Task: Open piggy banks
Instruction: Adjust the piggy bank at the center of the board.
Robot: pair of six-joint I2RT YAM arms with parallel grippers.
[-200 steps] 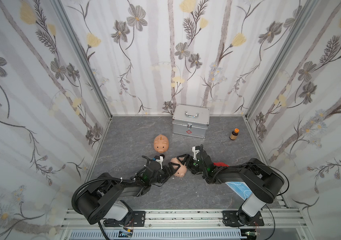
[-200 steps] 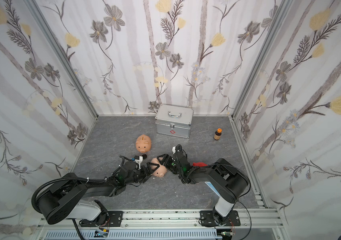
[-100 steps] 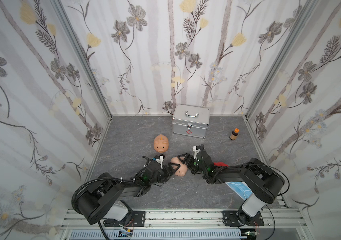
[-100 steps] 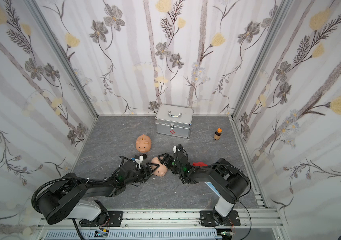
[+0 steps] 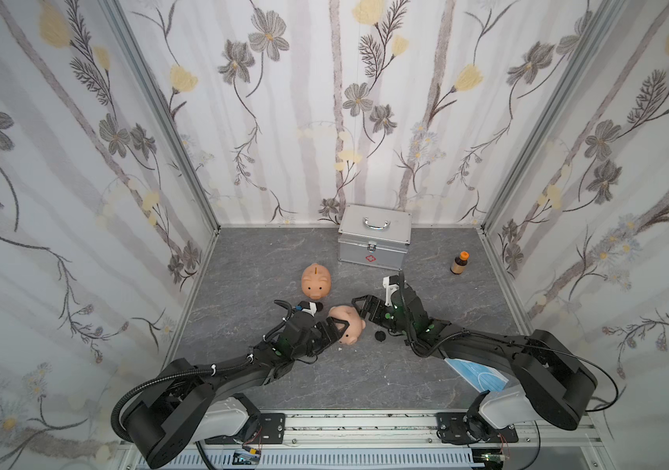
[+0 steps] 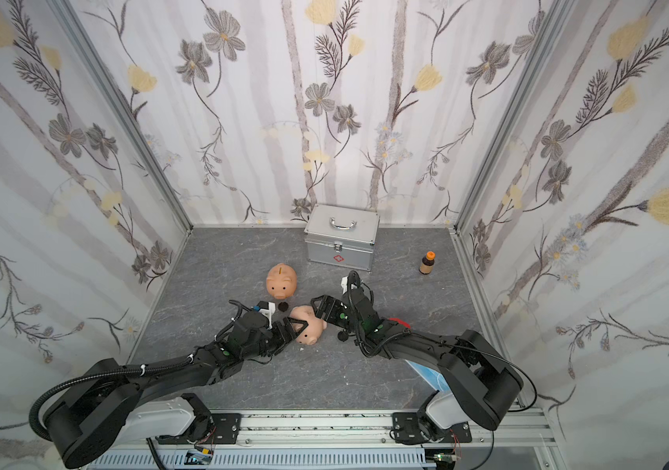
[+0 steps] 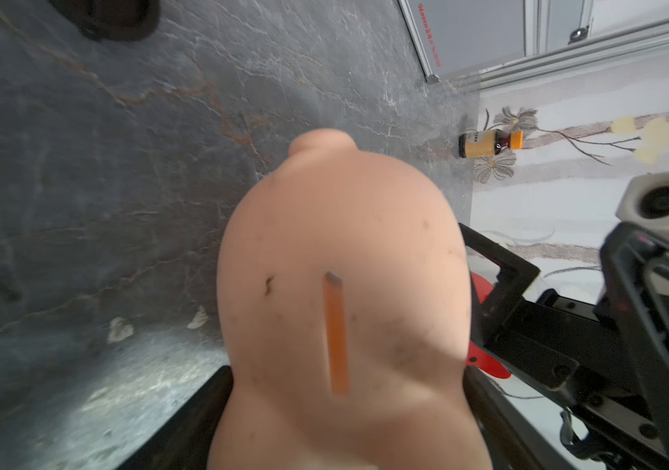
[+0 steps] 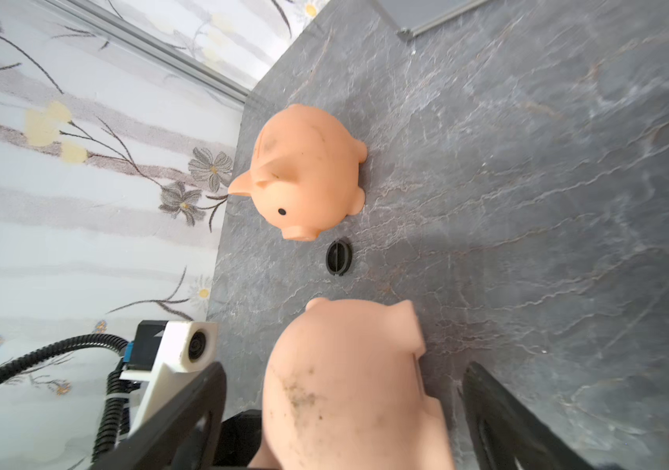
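While my left end effector (image 5: 340,331) clamps the near piggy bank (image 5: 349,324) by its sides, with a finger (image 7: 190,423) pressed to each flank, my right end effector (image 5: 361,312) stands wide around the same pig from the opposite end. A gap shows between each of its fingers (image 8: 499,411) and the peach-pink body. That pig lies tipped on its side on the tabletop (image 5: 267,264), its coin slot (image 7: 336,337) facing my left wrist camera and its snout pointing back toward my base.

One black plug (image 5: 380,336) lies loose on the tabletop just beside my right end effector, on its near side and apart from the pig. A second black plug (image 8: 338,258) lies on the far side of my left end effector, between the held pig and the snout of the far piggy bank (image 5: 315,280). That pig stands upright beyond both end effectors, touching neither.

The red piggy bank (image 6: 398,322) sits behind my right end effector, almost wholly hidden by that arm, so I cannot tell how it lies. Well beyond my right end effector stand a silver case (image 5: 373,244) and, off to its right, a small brown bottle (image 5: 459,262) with an orange cap.
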